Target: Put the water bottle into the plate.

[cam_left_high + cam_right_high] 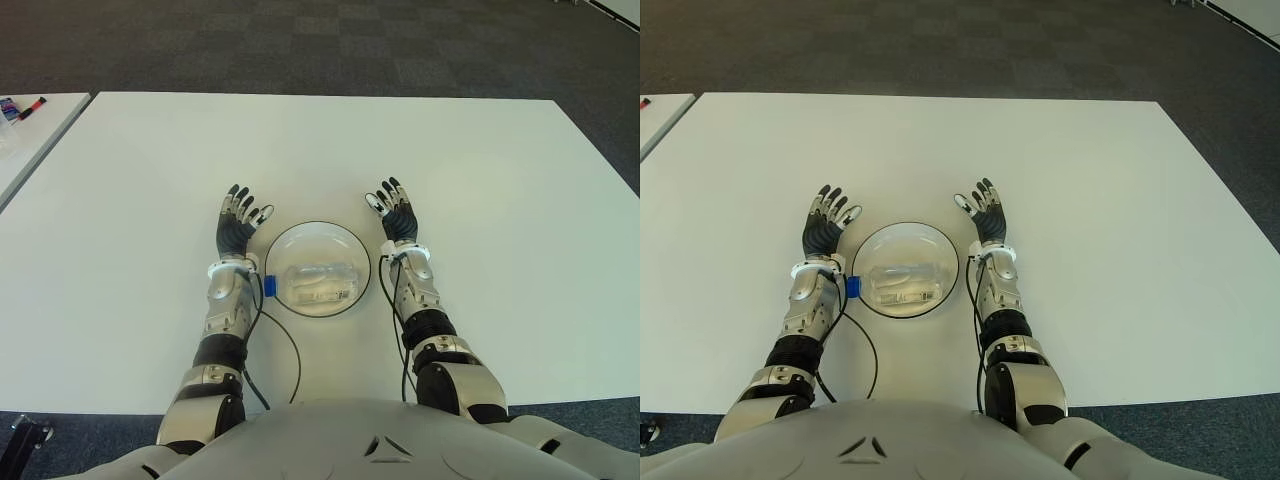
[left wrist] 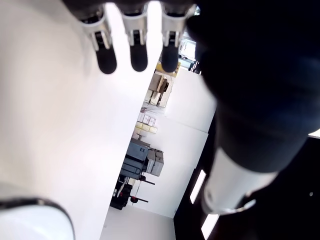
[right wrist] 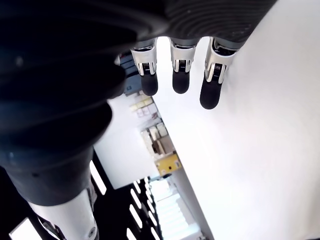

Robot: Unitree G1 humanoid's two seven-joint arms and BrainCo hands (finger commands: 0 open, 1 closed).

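A clear water bottle (image 1: 322, 283) with a blue cap (image 1: 269, 286) lies on its side in the white plate (image 1: 318, 236) on the white table (image 1: 320, 150). The cap end juts over the plate's left rim. My left hand (image 1: 240, 222) shows just left of the plate, fingers stretched out and holding nothing. My right hand (image 1: 396, 213) shows just right of the plate, its fingers (image 3: 180, 75) also straight and empty. Neither hand touches the bottle.
A second white table (image 1: 25, 140) stands at the far left with small items (image 1: 20, 107) on it. Dark carpet (image 1: 320, 45) lies beyond the table's far edge. Black cables (image 1: 285, 350) run along both forearms near the front edge.
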